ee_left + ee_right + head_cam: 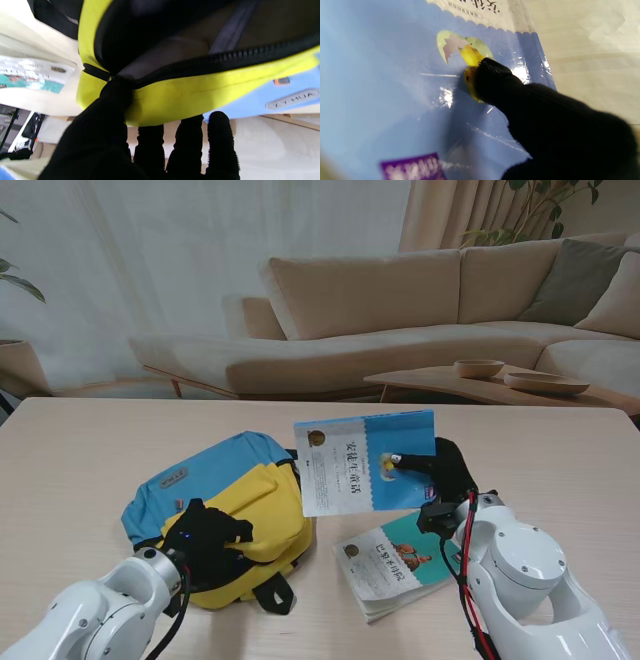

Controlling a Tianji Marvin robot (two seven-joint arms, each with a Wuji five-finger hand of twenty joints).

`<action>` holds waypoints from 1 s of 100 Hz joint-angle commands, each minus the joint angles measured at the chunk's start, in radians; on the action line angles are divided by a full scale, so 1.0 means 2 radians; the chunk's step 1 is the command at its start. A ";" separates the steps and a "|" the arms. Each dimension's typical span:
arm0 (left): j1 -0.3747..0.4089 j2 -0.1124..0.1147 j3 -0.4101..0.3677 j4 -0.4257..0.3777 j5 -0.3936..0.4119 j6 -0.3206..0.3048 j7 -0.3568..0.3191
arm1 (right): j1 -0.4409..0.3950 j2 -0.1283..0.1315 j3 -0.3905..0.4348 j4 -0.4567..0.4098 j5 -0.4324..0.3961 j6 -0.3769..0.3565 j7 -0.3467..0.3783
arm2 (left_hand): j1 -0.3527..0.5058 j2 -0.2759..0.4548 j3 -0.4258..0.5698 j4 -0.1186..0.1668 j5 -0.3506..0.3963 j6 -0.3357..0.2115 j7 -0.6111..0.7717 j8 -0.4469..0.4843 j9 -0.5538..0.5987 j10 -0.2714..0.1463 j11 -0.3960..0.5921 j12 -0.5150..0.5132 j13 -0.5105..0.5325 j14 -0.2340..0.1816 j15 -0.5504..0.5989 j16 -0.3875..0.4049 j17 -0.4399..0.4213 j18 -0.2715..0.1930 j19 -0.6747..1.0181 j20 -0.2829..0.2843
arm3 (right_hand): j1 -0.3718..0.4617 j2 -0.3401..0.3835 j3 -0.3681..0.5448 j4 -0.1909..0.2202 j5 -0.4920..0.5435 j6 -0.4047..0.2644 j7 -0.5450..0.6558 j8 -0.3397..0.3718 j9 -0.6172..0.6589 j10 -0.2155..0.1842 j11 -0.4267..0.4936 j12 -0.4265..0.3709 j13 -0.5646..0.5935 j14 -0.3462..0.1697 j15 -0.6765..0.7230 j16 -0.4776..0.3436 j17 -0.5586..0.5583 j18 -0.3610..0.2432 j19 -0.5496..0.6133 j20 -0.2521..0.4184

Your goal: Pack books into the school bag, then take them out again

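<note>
A blue and yellow school bag [225,505] lies on the table to my left of centre. My left hand [205,542] in a black glove is closing on the yellow rim [160,105] beside the zip; the mouth is open; the dark inside [140,32] shows. My right hand [445,470] is shut on a blue-covered book [365,462], lifted off the table and tilted, just right of the bag. Its thumb [495,80] presses on the cover [395,87]. A teal-covered book [395,565] lies flat on the table nearer to me, also seen as the teal book [30,77].
A black strap buckle [272,592] sticks out from the bag's near side. Beyond the table's far edge stand a beige sofa [400,310] and a low wooden table with bowls [500,375].
</note>
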 commanded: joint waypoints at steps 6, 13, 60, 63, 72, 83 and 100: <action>0.006 -0.008 -0.012 -0.006 -0.004 -0.006 0.016 | -0.007 -0.001 0.002 -0.006 -0.005 0.001 0.018 | 0.030 0.000 0.025 -0.004 0.042 -0.052 0.046 0.026 0.068 0.007 0.037 0.020 0.058 0.021 0.058 0.020 0.030 0.030 0.071 0.002 | 0.069 0.046 0.068 0.037 0.086 -0.087 0.085 0.060 0.015 0.003 0.018 0.003 0.052 -0.004 0.030 0.002 0.010 0.012 0.026 -0.006; 0.006 -0.011 -0.018 -0.005 -0.005 -0.007 0.042 | -0.012 0.001 0.005 -0.010 -0.006 0.005 0.025 | 0.029 -0.006 0.037 -0.006 0.047 -0.048 0.046 0.026 0.089 0.011 0.076 0.006 0.084 0.026 0.084 0.023 0.049 0.039 0.097 0.003 | 0.068 0.046 0.068 0.037 0.085 -0.087 0.084 0.060 0.016 0.004 0.018 0.001 0.053 -0.003 0.031 0.002 0.012 0.011 0.027 -0.006; -0.015 -0.024 -0.051 -0.011 -0.092 -0.012 0.083 | -0.050 0.015 0.010 -0.036 -0.024 0.052 0.077 | 0.034 -0.011 0.075 -0.016 0.019 0.014 0.078 0.040 0.107 0.012 0.189 -0.013 0.133 0.035 0.161 0.044 0.090 0.062 0.153 0.021 | 0.067 0.044 0.072 0.041 0.078 -0.077 0.081 0.036 0.027 0.013 0.010 -0.015 0.051 0.008 0.040 0.002 0.027 0.023 0.027 -0.012; -0.016 -0.025 -0.052 -0.013 -0.097 -0.012 0.085 | -0.052 0.015 0.009 -0.038 -0.025 0.055 0.078 | 0.035 -0.009 0.073 -0.017 0.014 0.019 0.081 0.043 0.105 0.011 0.195 -0.014 0.134 0.034 0.165 0.044 0.091 0.062 0.155 0.023 | 0.067 0.044 0.072 0.041 0.077 -0.076 0.081 0.035 0.027 0.013 0.010 -0.016 0.051 0.009 0.040 0.001 0.028 0.024 0.027 -0.012; -0.019 -0.027 -0.056 -0.017 -0.105 -0.013 0.092 | -0.056 0.017 0.006 -0.041 -0.031 0.064 0.085 | 0.040 -0.005 0.067 -0.017 0.006 0.026 0.087 0.046 0.104 0.010 0.207 -0.021 0.138 0.034 0.171 0.045 0.095 0.064 0.159 0.026 | 0.067 0.045 0.072 0.041 0.076 -0.075 0.082 0.033 0.027 0.015 0.008 -0.017 0.051 0.009 0.040 0.001 0.029 0.025 0.027 -0.014; -0.021 -0.028 -0.062 -0.020 -0.112 -0.012 0.098 | -0.054 0.018 -0.002 -0.043 -0.042 0.081 0.088 | 0.042 -0.004 0.067 -0.017 0.004 0.030 0.090 0.047 0.106 0.009 0.210 -0.023 0.141 0.035 0.173 0.045 0.098 0.065 0.161 0.028 | 0.067 0.046 0.072 0.041 0.073 -0.072 0.083 0.027 0.027 0.016 0.007 -0.019 0.051 0.011 0.040 0.000 0.030 0.025 0.028 -0.016; -0.030 -0.029 -0.073 -0.022 -0.127 -0.012 0.096 | -0.039 0.016 -0.029 -0.041 -0.049 0.116 0.082 | 0.044 -0.002 0.065 -0.019 -0.001 0.033 0.094 0.051 0.103 0.009 0.214 -0.025 0.139 0.036 0.173 0.045 0.097 0.064 0.162 0.029 | 0.067 0.049 0.071 0.040 0.070 -0.069 0.085 0.023 0.026 0.018 0.006 -0.021 0.050 0.013 0.039 -0.002 0.030 0.027 0.027 -0.018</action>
